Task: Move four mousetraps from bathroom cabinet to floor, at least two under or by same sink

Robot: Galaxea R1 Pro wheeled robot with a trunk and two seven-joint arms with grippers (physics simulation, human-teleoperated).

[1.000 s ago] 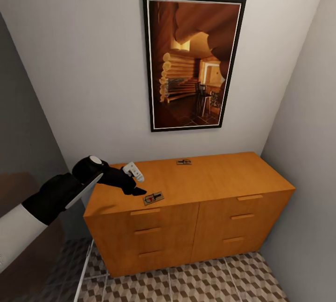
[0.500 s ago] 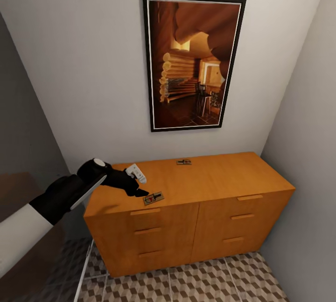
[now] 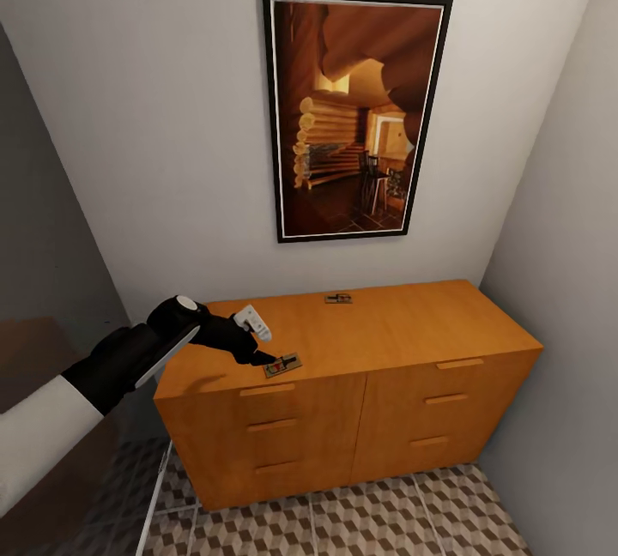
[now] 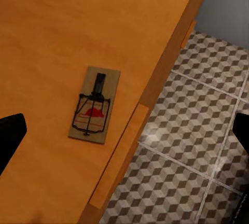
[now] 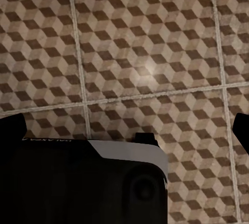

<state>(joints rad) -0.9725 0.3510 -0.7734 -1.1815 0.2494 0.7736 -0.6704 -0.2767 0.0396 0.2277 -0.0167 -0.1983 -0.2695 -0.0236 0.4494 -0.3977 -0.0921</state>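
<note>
Two mousetraps lie on top of the orange-brown cabinet: one mousetrap near its front left edge, another mousetrap at the back by the wall. My left gripper hovers just left of the front trap, tips almost at it. In the left wrist view that trap lies flat on the cabinet top, between the widely spread black fingertips; the left gripper is open and empty. My right gripper is open over the cube-patterned bathroom floor. The sink is out of view.
A framed picture hangs on the wall above the cabinet. Walls close in at the right and left. Patterned floor runs in front of the drawers. A dark and white part of my own body lies under the right gripper.
My left arm has moved right and a little down over the cabinet top, bringing the gripper tips closer to the front mousetrap. Both traps stayed put.
</note>
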